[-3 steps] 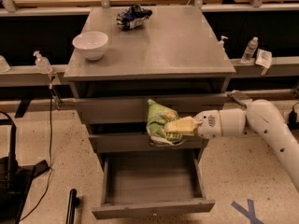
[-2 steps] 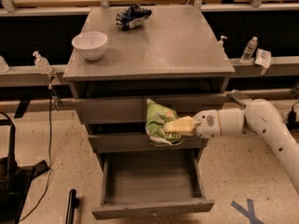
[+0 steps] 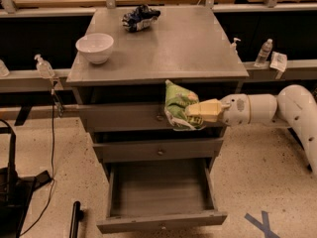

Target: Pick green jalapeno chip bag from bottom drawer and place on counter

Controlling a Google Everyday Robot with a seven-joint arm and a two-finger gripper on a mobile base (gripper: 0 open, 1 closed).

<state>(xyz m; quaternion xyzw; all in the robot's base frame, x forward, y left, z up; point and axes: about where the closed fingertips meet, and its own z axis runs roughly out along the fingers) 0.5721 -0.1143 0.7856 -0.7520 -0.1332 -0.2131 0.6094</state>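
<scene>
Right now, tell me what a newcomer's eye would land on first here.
The bright green jalapeno chip bag stands out most, held in the gripper in front of the top drawer, just below the rim of the counter. Below it the bottom drawer stands pulled open. A white bowl sits at the counter's left, a dark blue-and-white bag at its back.
</scene>
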